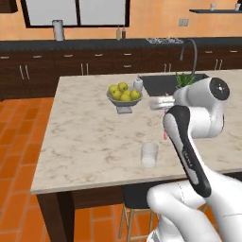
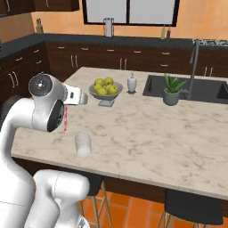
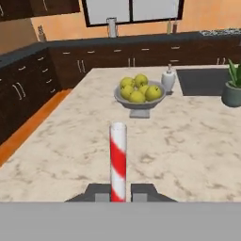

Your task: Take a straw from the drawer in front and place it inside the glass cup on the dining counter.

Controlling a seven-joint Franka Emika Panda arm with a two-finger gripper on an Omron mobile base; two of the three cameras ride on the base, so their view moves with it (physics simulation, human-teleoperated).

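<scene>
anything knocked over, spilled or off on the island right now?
Nothing stands out. The glass cup stands upright and empty on the dining counter, the fruit bowl, white soap pump bottle and potted plant are upright, no spill. The gripper holds the straw over the counter, not yet in the cup.

arm (image 1: 198,118): glossy white rounded links | joints: dark caps, round black end disc | forearm: long black inset strip | base: white bulbous

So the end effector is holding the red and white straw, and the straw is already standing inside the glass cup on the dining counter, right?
Not quite. The end effector does hold the straw, but the right base view shows the straw above the dining counter, beside the glass cup, not inside it.
</scene>
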